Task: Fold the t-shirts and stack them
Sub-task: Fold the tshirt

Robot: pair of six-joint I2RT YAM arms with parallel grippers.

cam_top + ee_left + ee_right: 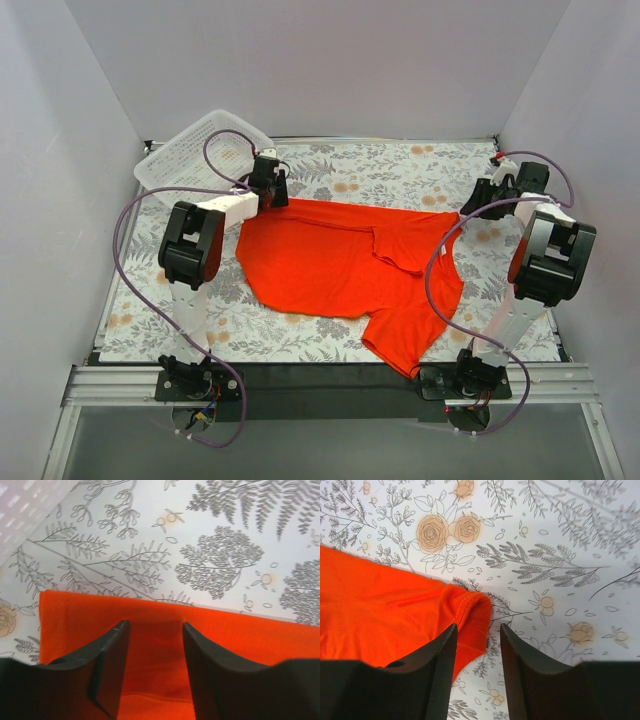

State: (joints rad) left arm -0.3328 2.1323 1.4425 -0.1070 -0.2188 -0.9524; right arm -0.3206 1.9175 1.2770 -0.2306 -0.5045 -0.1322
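From above, the fingertips of both claws are too dark and small to make out, so only the wrist cameras show them. Each wrist camera catches just an edge of the t-shirt (340,265), and the rest is cut off. In the left wrist view the basket (190,150) is no more than a blurred white corner. A flap folded over the shirt's far right part hides the cloth under it, and a purple cable (432,280) crosses that side.

The t-shirt lies spread across the middle of the flowered table (380,165), one part trailing toward the near right edge.

The left arm reaches forward to the shirt's far left corner, beside the basket. The left claw (152,625) points down over the straight orange edge, its jaws apart with cloth showing between them. The right arm bends up and reaches to the far right. The right claw (477,627) hangs with its jaws apart, a curled hem (470,612) just at the gap.
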